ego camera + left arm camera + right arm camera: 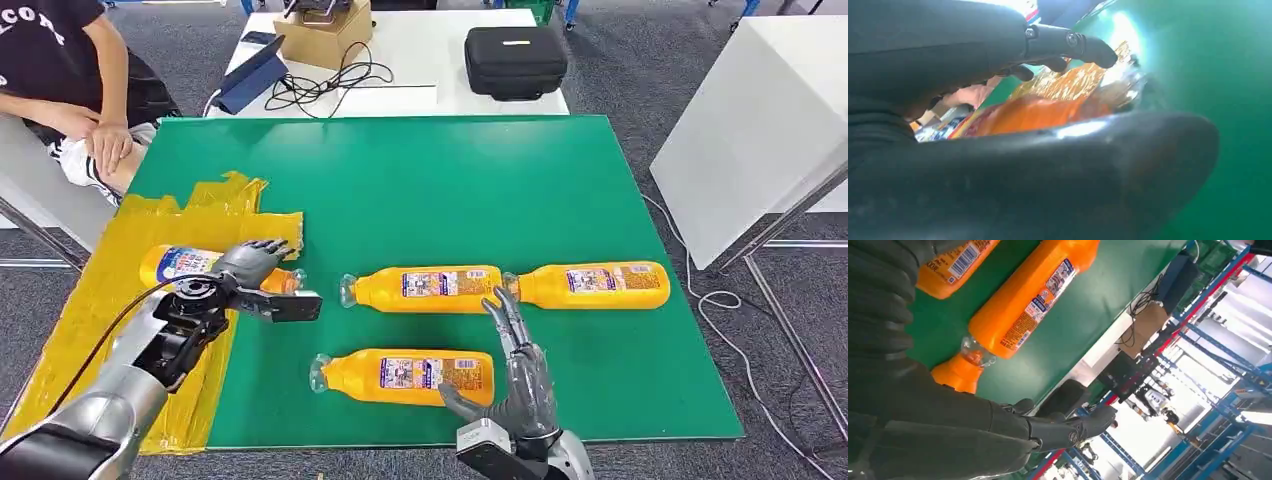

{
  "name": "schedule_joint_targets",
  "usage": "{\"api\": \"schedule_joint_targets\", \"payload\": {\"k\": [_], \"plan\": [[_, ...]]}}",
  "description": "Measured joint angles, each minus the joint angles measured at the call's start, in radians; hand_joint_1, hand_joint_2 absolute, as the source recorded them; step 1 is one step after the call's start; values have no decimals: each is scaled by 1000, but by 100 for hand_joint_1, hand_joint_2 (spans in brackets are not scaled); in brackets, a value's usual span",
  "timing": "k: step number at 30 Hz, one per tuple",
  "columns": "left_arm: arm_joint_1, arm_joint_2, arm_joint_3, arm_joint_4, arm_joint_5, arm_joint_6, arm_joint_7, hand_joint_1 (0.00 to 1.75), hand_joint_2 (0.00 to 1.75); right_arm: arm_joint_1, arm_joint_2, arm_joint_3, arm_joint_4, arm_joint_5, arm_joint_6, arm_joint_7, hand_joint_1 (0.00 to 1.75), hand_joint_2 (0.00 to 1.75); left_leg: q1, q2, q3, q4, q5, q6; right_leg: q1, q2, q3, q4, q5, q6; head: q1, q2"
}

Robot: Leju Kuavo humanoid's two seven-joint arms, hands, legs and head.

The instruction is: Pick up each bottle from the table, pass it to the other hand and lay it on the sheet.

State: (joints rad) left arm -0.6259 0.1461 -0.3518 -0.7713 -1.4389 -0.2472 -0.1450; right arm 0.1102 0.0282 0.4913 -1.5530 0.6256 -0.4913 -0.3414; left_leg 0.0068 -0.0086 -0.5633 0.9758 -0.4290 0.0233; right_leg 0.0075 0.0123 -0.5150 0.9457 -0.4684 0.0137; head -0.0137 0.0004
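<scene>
An orange bottle (185, 264) lies on the yellow sheet (120, 330) at the table's left. My left hand (252, 262) is open over it near the neck; the left wrist view shows the bottle (1048, 107) between thumb and fingers (1073, 44). Three more orange bottles lie on the green table (450, 180): a middle one (420, 288), a right one (592, 285) end to end with it, and a near one (405, 375). My right hand (518, 375) is open beside the near bottle's base, fingers stretched forward. The right wrist view shows the right bottle (1023, 305).
A seated person (70, 90) is at the far left corner. Behind the green table stands a white table with a cardboard box (325, 35), cables (320, 88) and a black case (515, 60). A white panel (750, 130) stands to the right.
</scene>
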Motion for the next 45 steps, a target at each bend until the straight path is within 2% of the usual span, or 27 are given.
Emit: {"api": "schedule_joint_targets", "payload": {"k": [8,20,23,25,26,28,30,33,35,39,45], "plan": [[-50,0,-57,15,35,10,-7,0,0,0,6,-17,0,9,0,11,0,175,0,0,0,0,0,0,0,0,0,0,0,0,0,0],[-62,0,-81,28,39,15,-8,0,0,0,6,-19,1,10,0,12,0,175,0,0,0,0,0,0,0,0,0,0,0,0,0,0],[-66,0,-84,32,76,15,-34,0,0,0,6,-19,2,13,-1,15,0,175,0,0,0,0,0,0,0,0,0,0,0,0,0,0],[-72,2,-85,33,148,-8,-102,0,0,0,5,-20,2,25,-2,19,0,175,0,0,0,0,0,0,0,0,0,0,0,0,0,0],[-74,5,-85,32,210,-34,-172,0,175,0,5,-21,2,42,-3,26,0,175,0,0,0,0,0,0,0,0,0,0,0,0,0,0],[-69,20,-83,7,387,-92,-325,0,175,0,2,-22,2,112,-17,56,0,175,0,0,-1,0,0,0,0,0,0,0,0,0,0,0],[-55,32,-74,-31,550,-116,-428,0,175,-1,-1,-22,6,223,-31,99,0,175,0,0,-1,0,0,0,0,0,0,0,0,0,0,0],[13,31,-46,-117,765,-116,-525,0,175,-8,-2,-15,16,406,-34,180,0,175,-1,0,0,0,0,0,0,0,0,0,0,0,-1,0],[78,15,-24,-199,870,-114,-547,0,175,-14,-3,-4,26,491,-34,225,0,175,0,0,-1,0,0,0,0,0,-1,0,0,0,0,0],[155,-7,-16,-298,931,-116,-547,0,175,-29,-5,14,39,533,-26,254,0,175,-1,0,-2,0,0,0,0,-1,-1,0,0,0,0,0],[282,-87,35,-460,1113,-145,-549,0,175,-29,-5,44,43,671,109,341,0,175,-1,-1,-1,0,0,0,-2,-1,-1,0,0,0,0,0]]}}
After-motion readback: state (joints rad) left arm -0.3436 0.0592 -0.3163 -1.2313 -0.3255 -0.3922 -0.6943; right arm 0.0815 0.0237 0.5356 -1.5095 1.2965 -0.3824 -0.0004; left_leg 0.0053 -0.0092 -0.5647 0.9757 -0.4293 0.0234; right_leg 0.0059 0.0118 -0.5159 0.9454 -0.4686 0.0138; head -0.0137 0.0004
